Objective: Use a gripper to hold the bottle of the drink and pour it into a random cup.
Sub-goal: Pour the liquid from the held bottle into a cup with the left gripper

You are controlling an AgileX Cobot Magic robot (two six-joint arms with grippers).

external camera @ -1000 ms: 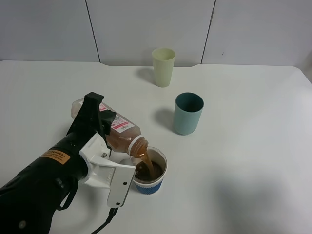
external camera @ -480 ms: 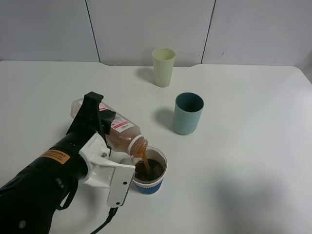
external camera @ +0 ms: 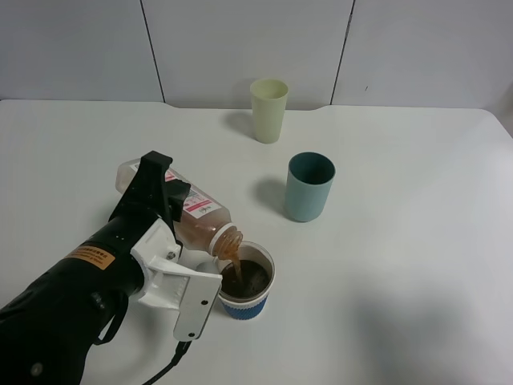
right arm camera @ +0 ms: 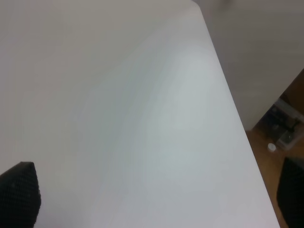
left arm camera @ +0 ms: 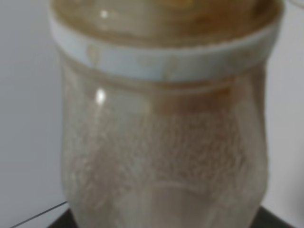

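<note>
My left gripper (external camera: 157,191) is shut on the bottle of the drink (external camera: 200,213), a clear bottle with a pink label. It holds the bottle tilted, neck down, over the cup (external camera: 247,305) with the dark blue sleeve. A thin brown stream runs from the neck into the cup, which holds dark drink. The left wrist view is filled by the bottle (left arm camera: 161,142), blurred, with its white neck ring. My right gripper (right arm camera: 154,194) shows only in the right wrist view, open and empty over bare table.
A teal cup (external camera: 309,186) stands behind and to the right of the blue-sleeved cup. A pale yellow-green cup (external camera: 268,110) stands at the back. The white table (external camera: 401,265) ends at an edge (right arm camera: 228,95) beside the right gripper, with floor beyond.
The bottle stays tilted and the drink keeps running; the stream is thinner and the drink in the cup stands higher. Neither arm has visibly shifted.
</note>
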